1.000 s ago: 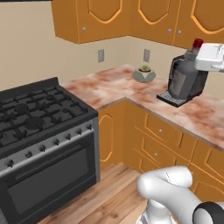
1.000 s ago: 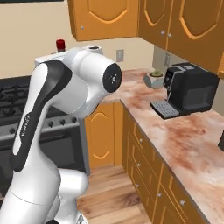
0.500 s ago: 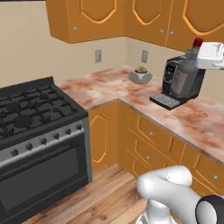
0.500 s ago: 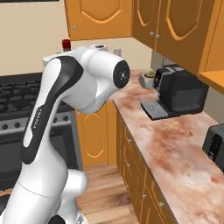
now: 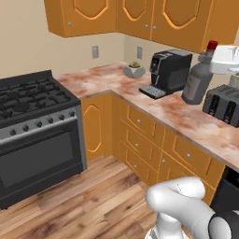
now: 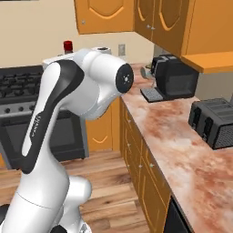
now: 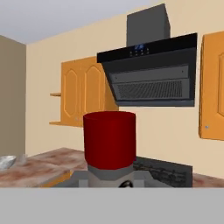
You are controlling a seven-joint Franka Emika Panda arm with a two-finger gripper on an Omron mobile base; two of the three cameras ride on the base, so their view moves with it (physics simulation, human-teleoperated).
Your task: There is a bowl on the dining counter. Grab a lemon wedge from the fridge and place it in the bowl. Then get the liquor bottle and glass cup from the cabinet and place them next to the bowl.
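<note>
tool: seen at the right edge of the left base view (image 5: 219,58), white hand closed around the neck of the liquor bottle; fingertips themselves not made out
liquor bottle: grey body with red cap (image 5: 197,79), held upright above the bench, in front of the toaster and right of the coffee machine in the left base view
hand view: red cap (image 7: 109,140) seen close up at the bottom centre, grey shoulder of the bottle below it; black range hood (image 7: 151,74) and orange wall cabinets behind
right base view: only the red cap (image 6: 68,45) is seen, peeking above the white arm (image 6: 82,91), which hides the rest of the bottle
bench: marbled pink top (image 5: 186,119), running along the wall and round the corner
coffee machine: black, on the bench (image 5: 167,72)
toaster: dark, on the bench (image 5: 224,105)
small plant pot: at the bench corner (image 5: 134,70), seen in the left base view
stove: black, gas burners (image 5: 32,98), left of the bench
</note>
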